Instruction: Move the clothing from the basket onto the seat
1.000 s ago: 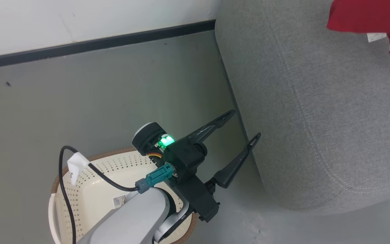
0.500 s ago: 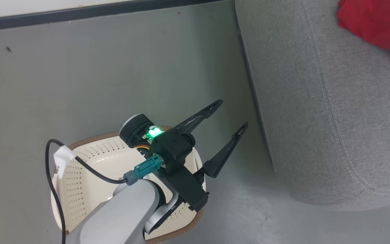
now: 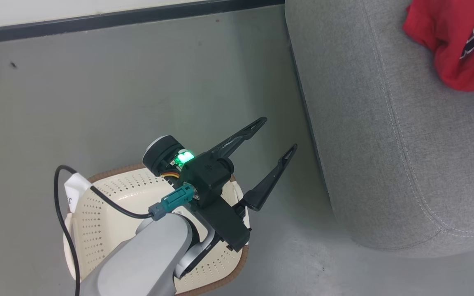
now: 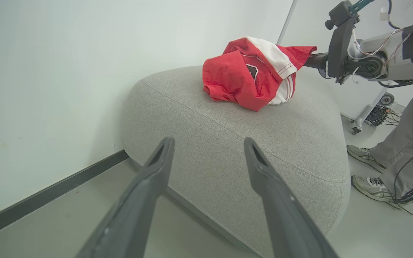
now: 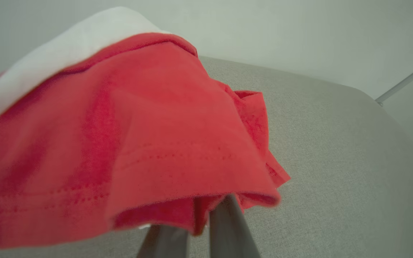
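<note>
At the left of the head view you have the basket (image 3: 97,213) on the floor (image 3: 138,102), its perforated bottom bare around the left forearm (image 3: 150,255). Over its rim the left gripper (image 3: 279,132) hangs with both fingers spread wide and nothing between them, pointing toward the side of the seat (image 3: 385,123) without touching it. Further right, the clothing (image 3: 455,45) lies on top of the seat as 1 crumpled heap, red with a white band and a black emblem. In the left wrist view the heap rests on the seat and only 1 corner is lifted, stretched to the right. That corner goes into the right gripper (image 5: 197,238), whose 2 fingers are pressed together on the red hem. So the relation that matters for you: the cloth hangs from the right gripper down onto the seat, and it is well apart from the left gripper. I judge that the carrying is done and the coming move is only to let the hem go, with the right arm. A person's legs (image 4: 407,143) stand just beside the seat at the right, so pull back away from them.
</note>
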Robot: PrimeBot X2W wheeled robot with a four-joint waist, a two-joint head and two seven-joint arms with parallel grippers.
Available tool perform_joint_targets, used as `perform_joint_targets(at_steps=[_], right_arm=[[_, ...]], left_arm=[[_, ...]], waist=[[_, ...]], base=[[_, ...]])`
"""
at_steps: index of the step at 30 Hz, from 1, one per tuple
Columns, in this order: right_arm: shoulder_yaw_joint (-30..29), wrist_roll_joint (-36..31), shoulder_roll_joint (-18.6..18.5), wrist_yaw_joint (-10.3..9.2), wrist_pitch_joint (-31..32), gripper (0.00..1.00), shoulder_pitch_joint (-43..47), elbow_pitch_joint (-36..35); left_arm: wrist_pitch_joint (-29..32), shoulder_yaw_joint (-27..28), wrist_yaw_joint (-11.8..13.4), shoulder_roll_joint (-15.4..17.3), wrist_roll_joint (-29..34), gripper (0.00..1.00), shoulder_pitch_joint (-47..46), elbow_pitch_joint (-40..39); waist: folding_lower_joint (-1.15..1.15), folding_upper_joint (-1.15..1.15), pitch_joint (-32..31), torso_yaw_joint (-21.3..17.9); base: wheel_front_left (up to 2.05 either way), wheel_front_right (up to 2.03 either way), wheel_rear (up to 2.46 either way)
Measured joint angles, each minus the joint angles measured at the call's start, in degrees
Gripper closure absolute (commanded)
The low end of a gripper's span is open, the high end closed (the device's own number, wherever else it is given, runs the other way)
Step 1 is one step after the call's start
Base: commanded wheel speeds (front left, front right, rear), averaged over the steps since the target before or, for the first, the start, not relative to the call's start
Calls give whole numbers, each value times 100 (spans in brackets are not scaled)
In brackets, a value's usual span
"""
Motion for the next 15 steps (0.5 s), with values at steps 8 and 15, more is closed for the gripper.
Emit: perform_joint_targets(at_steps=[8, 15], right_arm=[[108, 201, 111, 5, 600, 6, -3, 342], [323, 334, 131, 4, 980, 0, -21, 460]], left_arm=[[-101, -7, 0, -11, -30, 0, 1, 141], [-227, -1, -38, -30, -66, 0, 24, 301]], waist=[[0, 0, -153, 4], [0, 0, -381, 4]], base=[[0, 0, 0], [0, 0, 0]])
